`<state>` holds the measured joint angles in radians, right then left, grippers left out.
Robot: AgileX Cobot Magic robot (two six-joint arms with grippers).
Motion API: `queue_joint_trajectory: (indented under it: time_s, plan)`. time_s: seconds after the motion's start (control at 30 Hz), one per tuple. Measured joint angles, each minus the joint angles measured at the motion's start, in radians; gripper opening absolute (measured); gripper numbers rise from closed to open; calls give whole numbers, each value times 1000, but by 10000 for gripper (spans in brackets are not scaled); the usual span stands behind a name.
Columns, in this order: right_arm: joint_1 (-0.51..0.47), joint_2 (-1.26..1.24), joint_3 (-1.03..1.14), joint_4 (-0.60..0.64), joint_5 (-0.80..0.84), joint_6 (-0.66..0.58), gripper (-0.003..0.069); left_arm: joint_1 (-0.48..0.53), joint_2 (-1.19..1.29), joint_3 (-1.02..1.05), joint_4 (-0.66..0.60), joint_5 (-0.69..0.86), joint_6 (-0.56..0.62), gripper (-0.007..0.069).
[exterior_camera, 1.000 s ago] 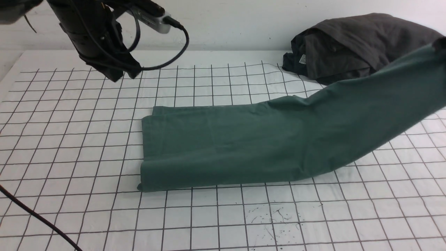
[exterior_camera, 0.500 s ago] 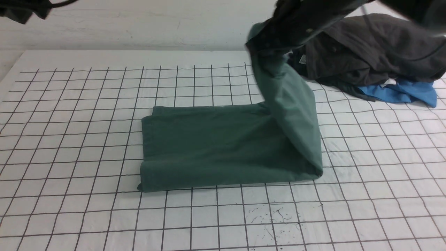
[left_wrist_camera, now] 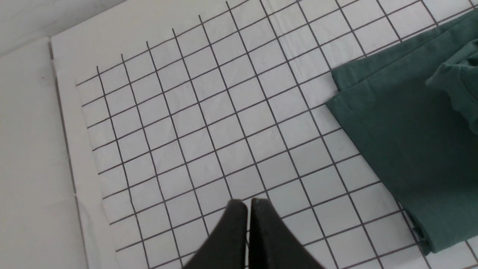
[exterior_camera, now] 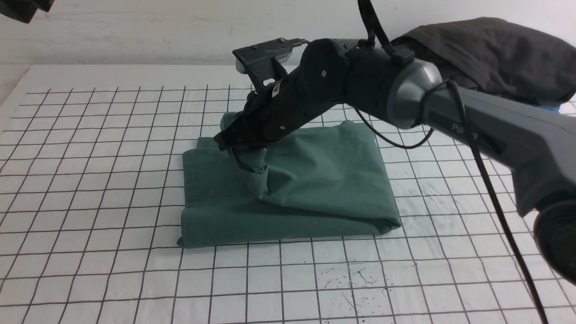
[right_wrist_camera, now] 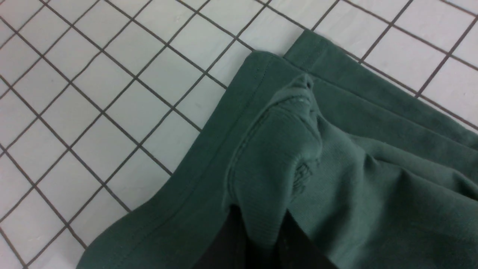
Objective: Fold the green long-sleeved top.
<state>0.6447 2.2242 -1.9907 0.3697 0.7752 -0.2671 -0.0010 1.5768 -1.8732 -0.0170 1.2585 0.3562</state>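
Note:
The green long-sleeved top [exterior_camera: 315, 189] lies in the middle of the gridded table as a folded rectangle. Its right part is doubled back leftward over the rest. My right gripper [exterior_camera: 245, 150] is shut on a bunched ribbed part of the top [right_wrist_camera: 269, 168] and holds it low over the top's far left corner. The top's hemmed corner shows in the right wrist view [right_wrist_camera: 261, 59]. My left gripper [left_wrist_camera: 248, 203] is shut and empty, high above bare table to the left of the top [left_wrist_camera: 410, 130]; in the front view only a bit of the left arm [exterior_camera: 20, 9] shows.
A dark grey-black heap of clothes [exterior_camera: 490, 54] lies at the back right, partly behind my right arm [exterior_camera: 472, 117]. A sliver of the blue garment [exterior_camera: 552, 108] shows beside it. Ink specks [exterior_camera: 351, 276] mark the white gridded cloth [exterior_camera: 90, 180] near the front.
My right gripper has carried the top's right end from the far right, up and over to the left, laying it across the folded part. The left arm has risen almost out of the front view.

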Motion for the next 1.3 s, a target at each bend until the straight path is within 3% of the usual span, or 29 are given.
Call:
queue_joint_trajectory:
  time_s: [0.17,0.27,0.43,0.5,0.53,0.67,0.77,1.1,1.3]
  plan:
    - [0,16,-2,49,-24,-2,34,0,18,0,-2,0,0,-5]
    - [0,27,-7,67,-29,-24,80,0,33,0,-8,0,0,-5]
    - [0,29,-10,139,-37,-93,318,0,39,0,-30,0,0,-5]
    - [0,29,-10,148,-39,-103,360,0,39,0,-30,0,0,-5]
    - [0,29,-12,155,-39,-116,418,0,39,0,-30,0,0,-5]
    - [-4,29,-14,144,-36,-120,445,0,39,0,-30,0,0,-5]
    - [-9,29,-15,103,-17,-121,408,0,39,0,-30,0,0,-5]
    - [35,136,-18,148,119,-160,36,0,39,0,-41,0,0,-5]
    - [36,149,-33,151,142,-174,-11,0,39,0,-44,0,0,-5]
